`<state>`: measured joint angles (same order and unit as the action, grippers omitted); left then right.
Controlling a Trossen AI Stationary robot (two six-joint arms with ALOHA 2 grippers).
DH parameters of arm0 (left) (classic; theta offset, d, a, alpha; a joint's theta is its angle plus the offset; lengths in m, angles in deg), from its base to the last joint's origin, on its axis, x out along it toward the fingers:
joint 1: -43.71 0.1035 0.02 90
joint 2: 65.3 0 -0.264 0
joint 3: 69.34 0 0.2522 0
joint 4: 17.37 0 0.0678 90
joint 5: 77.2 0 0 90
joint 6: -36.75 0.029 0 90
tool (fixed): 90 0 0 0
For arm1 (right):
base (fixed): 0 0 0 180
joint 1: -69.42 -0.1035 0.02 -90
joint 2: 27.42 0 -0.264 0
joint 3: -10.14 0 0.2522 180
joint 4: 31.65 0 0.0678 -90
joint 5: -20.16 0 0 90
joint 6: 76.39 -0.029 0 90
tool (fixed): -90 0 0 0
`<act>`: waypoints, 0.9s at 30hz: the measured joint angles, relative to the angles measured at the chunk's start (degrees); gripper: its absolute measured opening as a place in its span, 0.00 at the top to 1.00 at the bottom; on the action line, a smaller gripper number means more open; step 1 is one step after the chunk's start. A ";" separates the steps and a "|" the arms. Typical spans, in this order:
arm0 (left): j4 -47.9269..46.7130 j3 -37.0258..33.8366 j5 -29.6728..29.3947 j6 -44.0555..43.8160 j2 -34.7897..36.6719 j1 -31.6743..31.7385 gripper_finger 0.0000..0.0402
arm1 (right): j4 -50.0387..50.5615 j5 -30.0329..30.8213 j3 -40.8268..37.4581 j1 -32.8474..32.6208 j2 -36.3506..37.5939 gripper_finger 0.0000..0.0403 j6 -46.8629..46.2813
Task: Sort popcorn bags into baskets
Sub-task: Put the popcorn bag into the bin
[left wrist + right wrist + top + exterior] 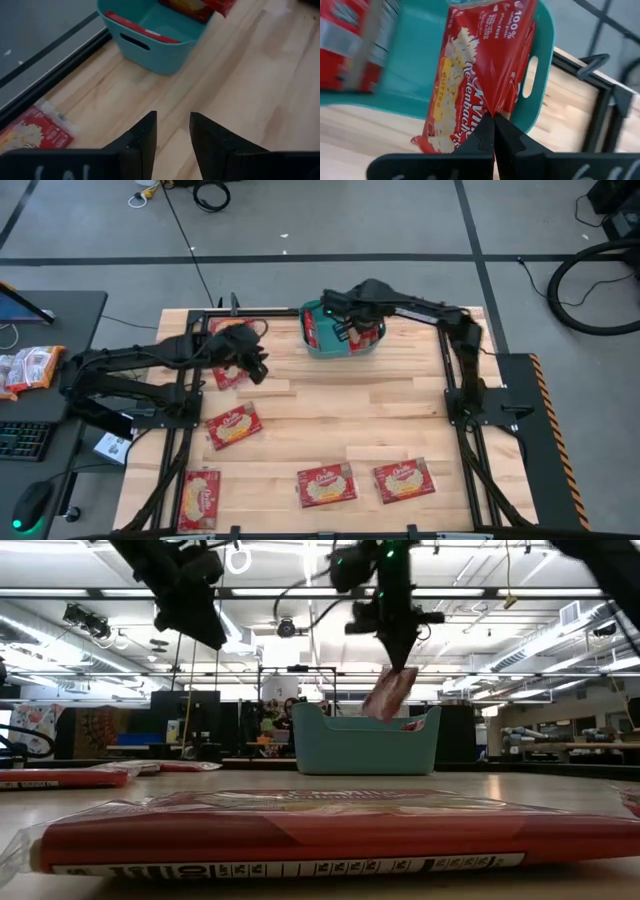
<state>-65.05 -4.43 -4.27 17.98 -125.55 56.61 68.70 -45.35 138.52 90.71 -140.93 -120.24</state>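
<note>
Six loose bags: red popcorn bags lie flat on the counter (400,410), one near the left arm (233,426), one at the near left corner (200,498), two along the near edge (327,485) (404,480), and two partly under the left arm by the far left edge (226,375).
Basket: the teal basket (322,348) stands at the far middle of the counter, with at least one bag already standing against its inner wall (142,31).
Right end effector: it (494,120) hangs over the basket, fingers pressed together on the edge of a popcorn bag (470,75).
Held bag: it dangles below the fingers, long axis close to upright but tilted, its lower end dipping past the basket rim in the low view (388,692).
Key relation: the basket's open mouth lies straight beneath the held bag, so I judge the coming move to be a release or a short lowering, not a sideways carry.
Left end effector: it (172,135) hovers over bare wood to the left of the basket, fingers apart and holding nothing.
Nearer arm: the left arm is closest to the bags on the left side; the two near-edge bags on the right are well apart from both.
Risk: the tilted bag could catch on the rim or on the bag already inside.
</note>
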 joint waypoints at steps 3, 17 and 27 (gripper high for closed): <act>0.16 0.00 2.74 2.57 0.00 3.25 0.70 | 3.56 2.19 5.65 0.41 -5.93 1.00 1.53; -3.53 0.00 4.40 2.93 0.00 4.88 0.70 | 3.37 7.96 9.75 5.34 -15.02 1.00 7.95; -6.50 0.00 4.73 0.88 0.00 4.88 0.70 | 3.45 5.72 9.57 6.94 -14.87 1.00 5.53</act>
<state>-71.54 -4.43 0.46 18.86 -125.55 61.49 72.15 -39.63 148.09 97.65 -155.80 -114.72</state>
